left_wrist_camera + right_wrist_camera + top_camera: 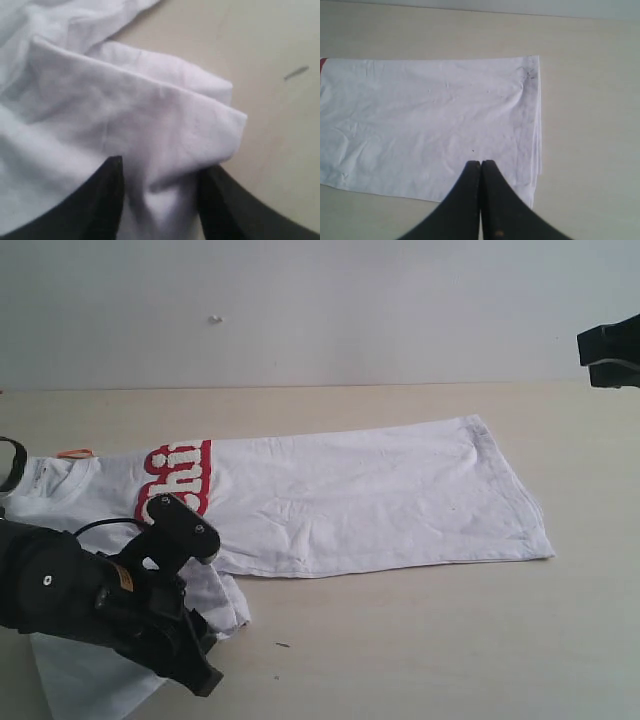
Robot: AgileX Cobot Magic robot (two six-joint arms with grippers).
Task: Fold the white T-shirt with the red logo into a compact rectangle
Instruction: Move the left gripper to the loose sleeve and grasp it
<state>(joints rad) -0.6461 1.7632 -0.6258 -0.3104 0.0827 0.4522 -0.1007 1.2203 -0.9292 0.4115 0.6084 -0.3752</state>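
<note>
White T-shirt [380, 490] flat on table [420, 640], folded into a long strip, red logo [178, 480] at the collar end. Left gripper [160, 170] low over the bunched sleeve, jaws parted, fabric loose between them. Right gripper [480, 167] closed tight, empty, above the hem end.

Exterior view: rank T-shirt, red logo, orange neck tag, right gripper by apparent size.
1. T-shirt
2. red logo and right gripper: about alike; gripper is cut off by the frame
3. orange neck tag
</note>
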